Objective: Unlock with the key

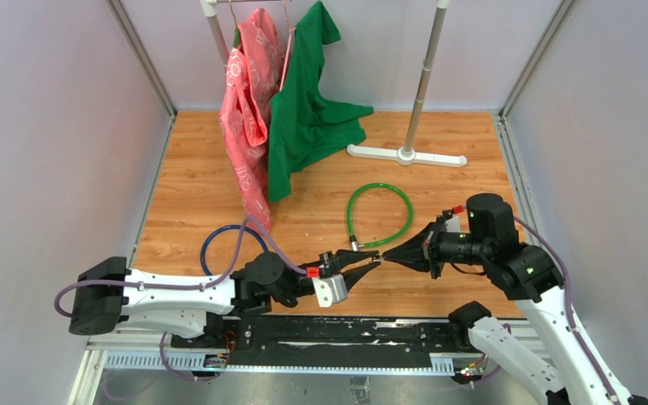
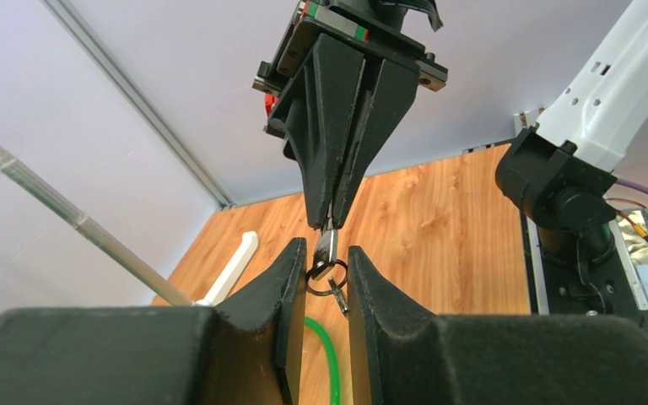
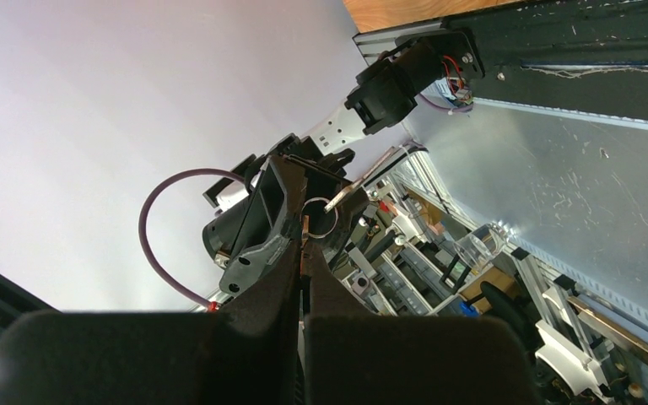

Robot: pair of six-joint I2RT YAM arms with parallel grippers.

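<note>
My right gripper [image 1: 386, 258] is shut on a small silver key [image 2: 326, 246] and holds it in the air above the near edge of the table. A key ring [image 2: 327, 277] with a second key hangs from it. My left gripper [image 1: 371, 261] is nearly shut, tip to tip with the right one, its jaws on either side of the ring. In the right wrist view the key [image 3: 305, 232] sticks out of my shut gripper [image 3: 304, 246]. A green cable lock [image 1: 379, 213] lies coiled on the wooden table just beyond the grippers. A blue cable lock [image 1: 229, 246] lies to the left.
A clothes rack with a white base [image 1: 405, 155] stands at the back, with a red garment [image 1: 249, 110] and a green garment [image 1: 308, 101] hanging to the table. Grey walls close in both sides. A black rail [image 1: 337, 331] runs along the near edge.
</note>
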